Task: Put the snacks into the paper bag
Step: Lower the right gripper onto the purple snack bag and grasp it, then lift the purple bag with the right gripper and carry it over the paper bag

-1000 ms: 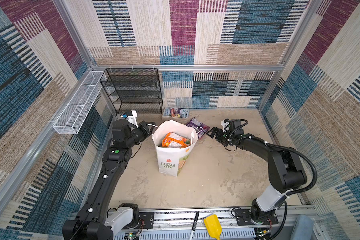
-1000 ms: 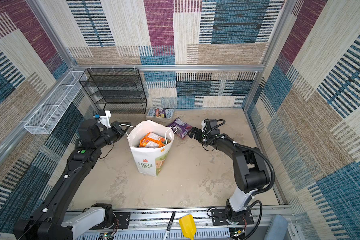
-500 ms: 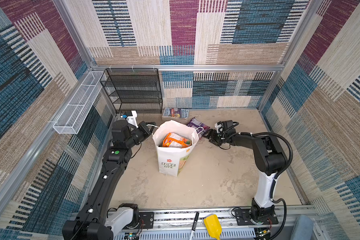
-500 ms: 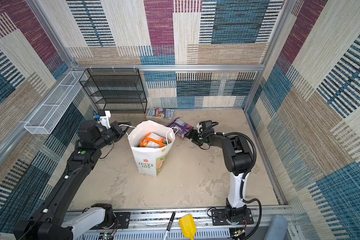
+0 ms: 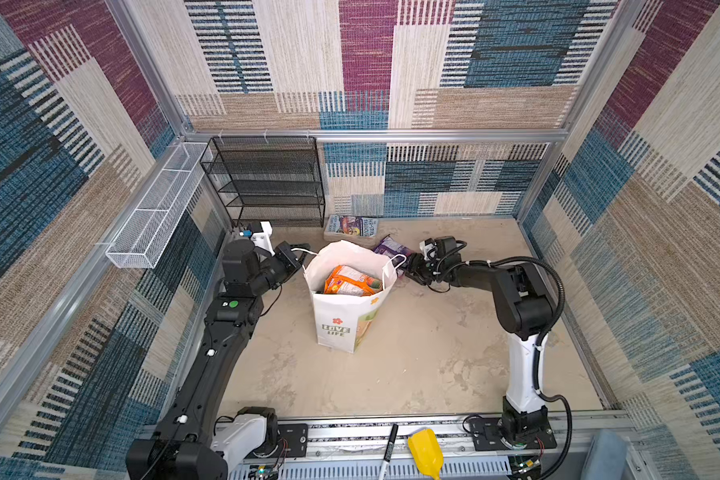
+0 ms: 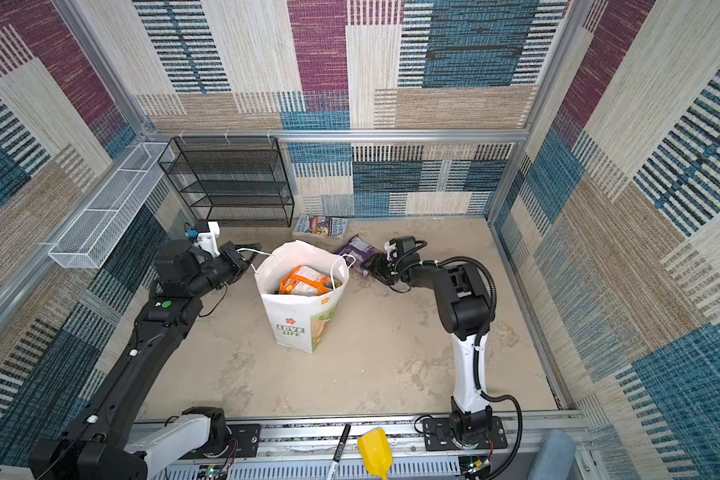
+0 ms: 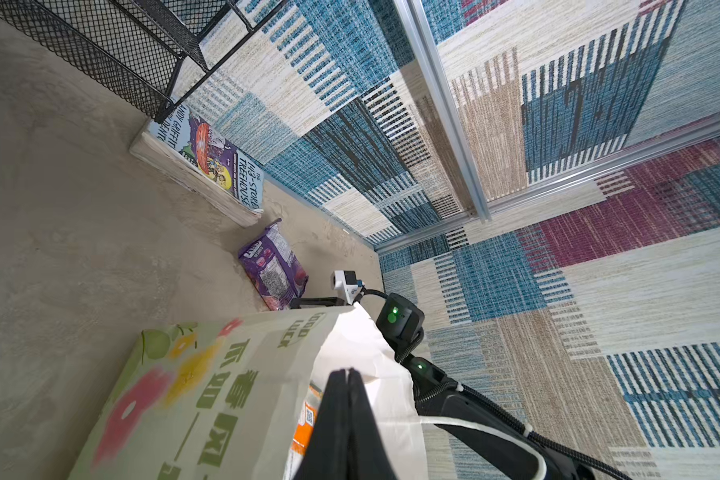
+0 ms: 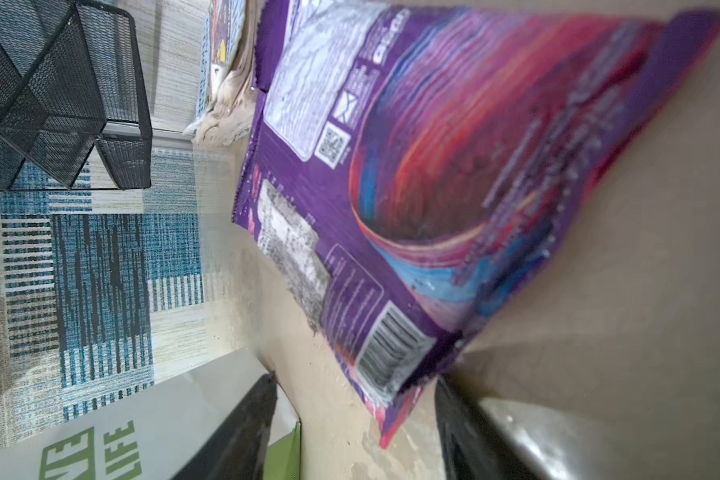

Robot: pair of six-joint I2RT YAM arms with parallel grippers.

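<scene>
**Corner grab lining up on the purple packet [image 8: 433, 187]: watch for a slip**

Your right hand [image 8: 354, 380] is sitting low on the desk [image 5: 391, 365] with its jaws standing apart. They are straddling just the barcode corner of the packet and not gripping it yet. That's the worry: you're going for a sliver of slick film, so it may slide out, or dangle and swing once it's lifting.

The packet is lying just beside the far wall of the paper bag [image 5: 341, 324], near the book [image 5: 352, 226]. One white cord loop is hanging right by your hand, and a snag there could be tugging the bag over.

Your left hand [image 5: 297, 261] is clenched on the bag by its other cord and is steadying it from one side only. A knock from the right could be tipping it. An orange packet [image 5: 350, 282] is already riding high in the mouth, so the next one may be perching on top rather than dropping in.

The purple packet is showing you its back. It's glossy, with a swirl of red, pink and blue, a white print panel, a QR code and crimped edges, and the barcode is sitting by the straddled corner. It's looking light and floppy to me.
</scene>
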